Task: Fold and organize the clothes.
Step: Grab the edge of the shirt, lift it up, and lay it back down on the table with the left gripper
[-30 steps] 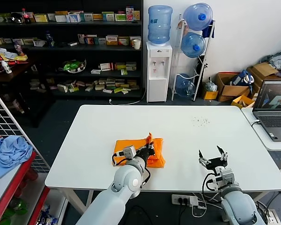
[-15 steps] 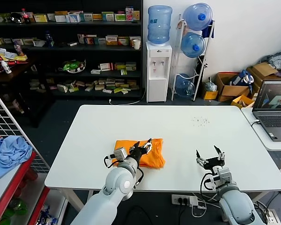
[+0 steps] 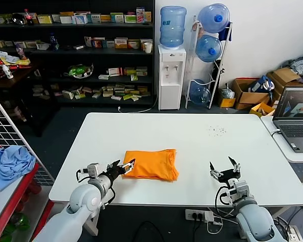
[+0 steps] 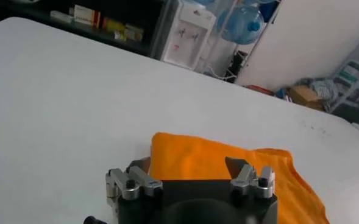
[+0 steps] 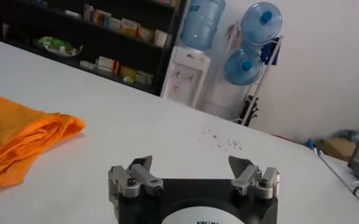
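Pale grey arms w/ black cables, silver-tipped black fingers [image 5: 251, 173].

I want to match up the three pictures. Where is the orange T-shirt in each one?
Head view: the orange T-shirt lies folded on the white table, just left of its middle, beyond the left claw.
Left wrist view: the T-shirt lies right past the open left claw.
Right wrist view: the T-shirt is at the picture's left edge, far from the open right claw.
Shared landmark: the water dispenser behind the table.
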